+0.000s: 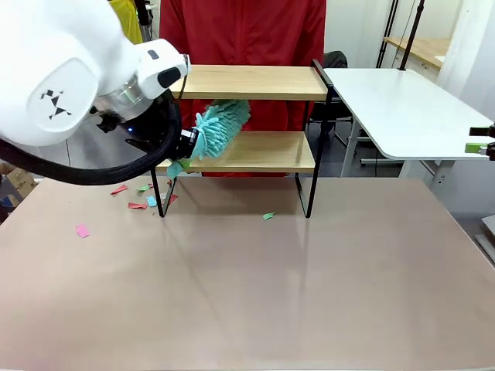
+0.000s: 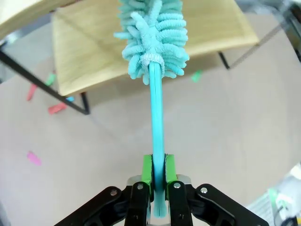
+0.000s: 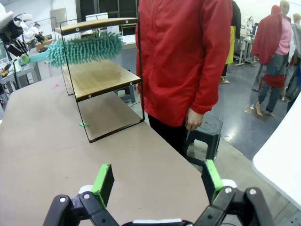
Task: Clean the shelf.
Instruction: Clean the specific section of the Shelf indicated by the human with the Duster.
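While the left gripper [image 2: 157, 188] pinches the flat teal handle of a fluffy duster [image 1: 220, 127] between its green pads, the duster head sits btwn the two boards of the shelf [image 1: 246, 116], above the lower board's left part. The shelf, light wood on a thin black frame, stands at the far middle of the brown counter [image 1: 247, 286], w/ a person in a red jacket [image 1: 244, 31] just behind it. The right gripper [image 3: 157, 188] hangs well off to the side, spread wide, holding nothing.

Paper scraps [image 1: 138, 197] in red, green, blue and pink lie on the counter near the shelf's left legs; one green scrap [image 1: 268, 216] lies under the shelf near the right leg.

Risks, as a judgement: the grip is low on a long thin handle, so a hard push vs. the board could twist or slip the duster in the pads. The head is close to the upper board and the black side frame; a wide sweep could snag there and shove or tip the light shelf. Sweeping toward the far edge could fling debris at the person. Scraps already swept onto the counter may get scattered further.
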{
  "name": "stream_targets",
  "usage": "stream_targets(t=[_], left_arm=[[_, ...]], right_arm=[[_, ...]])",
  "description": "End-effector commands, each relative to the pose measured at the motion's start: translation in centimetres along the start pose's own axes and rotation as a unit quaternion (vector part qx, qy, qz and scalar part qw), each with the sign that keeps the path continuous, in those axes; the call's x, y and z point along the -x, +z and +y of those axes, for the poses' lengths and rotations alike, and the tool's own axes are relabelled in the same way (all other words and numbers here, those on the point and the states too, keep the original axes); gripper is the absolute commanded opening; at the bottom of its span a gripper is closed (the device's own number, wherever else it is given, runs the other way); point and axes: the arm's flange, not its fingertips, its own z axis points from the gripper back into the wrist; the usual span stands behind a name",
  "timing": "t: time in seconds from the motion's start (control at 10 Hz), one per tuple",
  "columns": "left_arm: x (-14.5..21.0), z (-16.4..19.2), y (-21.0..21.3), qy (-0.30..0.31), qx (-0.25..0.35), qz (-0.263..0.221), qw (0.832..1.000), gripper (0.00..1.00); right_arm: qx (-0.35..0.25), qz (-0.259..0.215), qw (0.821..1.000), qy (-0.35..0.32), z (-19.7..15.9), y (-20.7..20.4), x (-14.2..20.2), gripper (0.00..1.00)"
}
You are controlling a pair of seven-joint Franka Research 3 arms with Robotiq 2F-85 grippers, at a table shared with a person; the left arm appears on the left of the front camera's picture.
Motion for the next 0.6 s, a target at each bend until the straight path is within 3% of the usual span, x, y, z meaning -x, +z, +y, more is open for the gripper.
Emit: stream_targets(t=[0.0, 0.3, 0.5], left_arm=[[1.1, 2.7, 1.0, -0.047, 0.076, 0.021, 0.996, 0.13], [1.5, 5.7, 1.6, -0.106, 0.131, 0.026, 0.985, 0.13], [2.4, 8.7, 1.0, -0.140, 0.213, 0.026, 0.967, 0.13]], right_arm=[[0.000, -0.001, 1.000, 0.003, 0.0, -0.1, -0.3, 1.00], [0.000, -0.001, 1.000, 0.003, 0.0, -0.1, -0.3, 1.00], [0.000, -0.001, 1.000, 0.003, 0.0, -0.1, -0.3, 1.00]])
